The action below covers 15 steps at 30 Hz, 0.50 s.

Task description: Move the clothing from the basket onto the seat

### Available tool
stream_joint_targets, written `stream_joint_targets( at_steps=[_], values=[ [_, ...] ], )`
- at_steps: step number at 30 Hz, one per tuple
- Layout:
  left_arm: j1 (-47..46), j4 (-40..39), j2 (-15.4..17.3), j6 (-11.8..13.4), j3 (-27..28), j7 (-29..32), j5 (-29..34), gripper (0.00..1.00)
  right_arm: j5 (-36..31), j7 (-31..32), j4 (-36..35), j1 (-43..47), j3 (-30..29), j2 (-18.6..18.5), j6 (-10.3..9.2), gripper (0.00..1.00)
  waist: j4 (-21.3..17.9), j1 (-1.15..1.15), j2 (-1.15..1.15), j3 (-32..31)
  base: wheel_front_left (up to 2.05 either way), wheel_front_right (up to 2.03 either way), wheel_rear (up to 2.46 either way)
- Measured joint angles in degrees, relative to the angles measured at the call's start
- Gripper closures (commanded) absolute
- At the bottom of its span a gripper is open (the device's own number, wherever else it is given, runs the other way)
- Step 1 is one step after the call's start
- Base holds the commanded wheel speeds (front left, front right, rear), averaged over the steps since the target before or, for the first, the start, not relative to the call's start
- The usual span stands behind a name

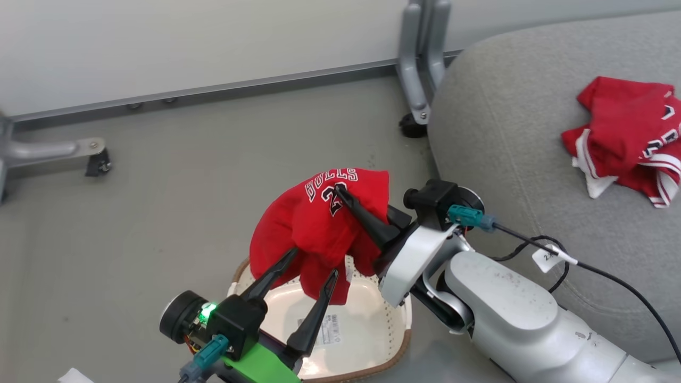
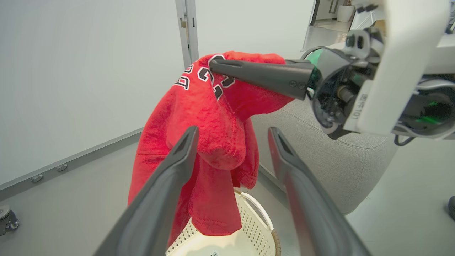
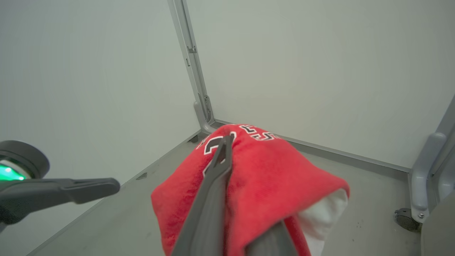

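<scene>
My right gripper (image 1: 341, 192) is shut on a red "BULLS" garment (image 1: 314, 223), holding it up above the cream basket (image 1: 396, 348). The fabric drapes over the gripper's fingers (image 3: 217, 170) and its lower end hangs down toward the basket's inside. My left gripper (image 1: 314, 263) stands open at the lower left, over the basket's near side. The garment (image 2: 213, 124) hangs just beyond its fingers (image 2: 177, 160), and I cannot tell whether they touch it. A second red garment (image 1: 622, 138) lies crumpled on the grey seat (image 1: 505, 133) at the right. The basket's visible floor is bare apart from a label.
The basket stands on the grey floor right beside the seat's rounded edge. Grey metal frame legs with castors (image 1: 417, 114) stand by the wall behind the seat, and another leg (image 1: 80, 151) is at far left. A black cable (image 1: 585, 266) trails from my right wrist over the seat.
</scene>
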Motion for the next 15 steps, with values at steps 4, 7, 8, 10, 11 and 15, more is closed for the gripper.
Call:
stream_joint_targets(
  at_steps=[4, 7, 8, 10, 11, 15],
  values=[
    [-0.9, -0.1, 0.2, -0.2, -0.2, 0.2, 0.3, 0.0, -1.0, 0.0, -0.7, 0.2, -1.9, -0.4, 0.0, 1.0, -3.2, 0.0, 0.0, 0.5, 0.0, 0.0, 0.0],
    [-1.4, 0.0, 0.2, -0.4, -0.5, 0.7, 0.3, 0.0, -1.8, 0.0, -1.1, 1.1, -3.6, -0.8, 0.0, 1.0, -5.8, 0.0, 0.0, 0.9, 0.0, 0.0, 0.0],
    [-1.5, 0.0, 0.4, -0.4, -0.5, 0.7, 0.5, 0.0, -2.0, 0.0, -1.2, 1.3, -4.1, -1.0, 0.0, 1.0, -6.7, 0.0, 0.0, 1.0, 0.0, 0.0, 0.0],
    [-2.1, -0.2, 0.5, -0.4, -0.4, 0.9, 0.6, 0.0, -2.5, 0.0, -1.4, 1.4, -5.2, -1.2, 0.0, 1.0, -8.4, 0.0, 0.0, 1.3, 0.0, 0.0, 0.0],
    [-2.5, -0.3, 0.5, -0.4, -0.5, 1.2, 0.9, 0.0, -2.8, 0.0, -1.5, 1.5, -6.0, -1.4, 0.0, 1.0, -9.4, 0.0, 0.0, 1.4, 0.0, 0.0, 0.0],
    [-3.2, -0.7, 1.0, -0.4, -0.4, 1.7, 1.0, 0.0, -3.6, 0.0, -2.2, 2.2, -8.4, -1.5, 0.0, 1.0, -13.0, 0.0, 0.0, 2.2, 0.0, 0.0, 0.0]
  ],
)
